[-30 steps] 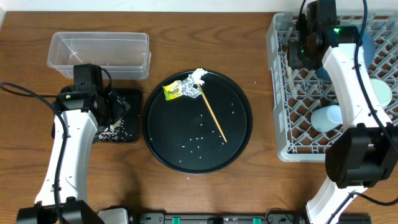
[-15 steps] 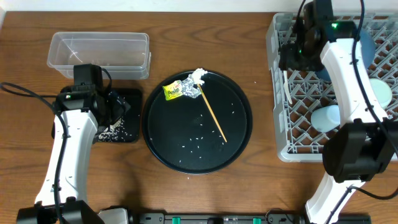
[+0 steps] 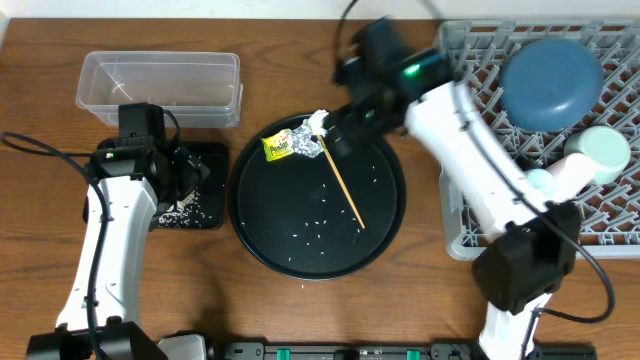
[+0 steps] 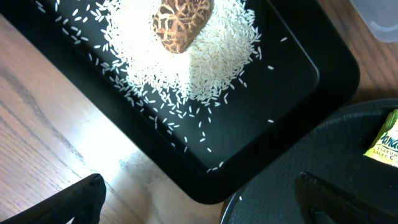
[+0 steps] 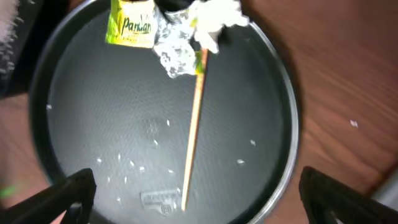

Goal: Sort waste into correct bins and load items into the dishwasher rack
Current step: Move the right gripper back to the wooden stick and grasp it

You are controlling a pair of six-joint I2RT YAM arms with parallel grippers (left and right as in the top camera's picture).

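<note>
Waste clump: yellow wrapper, silver foil, tissue touching at far rim of round black tray; wooden stick end against foil. Right gripper above it, jaws wide, empty. Risk: one pinch takes two materials, wrong bin; stick drags, flicks rice. Left gripper spread, empty, over shallow black tray.

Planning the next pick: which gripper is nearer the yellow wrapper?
Right. The right gripper hovers over the round tray, just beside the yellow wrapper; the left gripper is off to the side, above the rice-filled rectangular tray.
</note>
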